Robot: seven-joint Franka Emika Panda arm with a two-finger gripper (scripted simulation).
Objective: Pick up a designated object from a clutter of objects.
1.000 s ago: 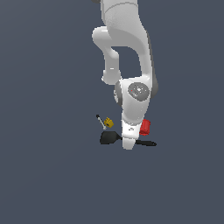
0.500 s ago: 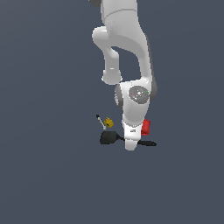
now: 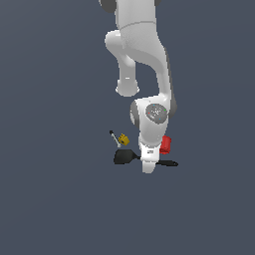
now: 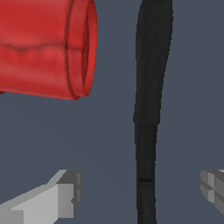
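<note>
The black spatula (image 3: 125,157) lies flat on the grey floor, its broad head toward the exterior view's left and its thin handle (image 3: 168,163) toward the right. My gripper (image 3: 148,168) is down over the middle of the handle and hides that part. In the wrist view the handle (image 4: 148,109) runs between my two open fingertips (image 4: 61,197), which stand apart from it on either side; my gripper (image 4: 140,192) holds nothing. The red ribbed cylinder (image 4: 43,48) lies close beside the handle.
The red cylinder (image 3: 166,145) sits just behind the gripper in the exterior view. The tiny yellow piece (image 3: 123,140) with its thin pale grey, black-tipped rod (image 3: 114,136) lies behind the spatula head. The floor around is plain grey.
The arm has lowered a little, bringing the gripper down around the spatula handle. The three objects have not moved.
</note>
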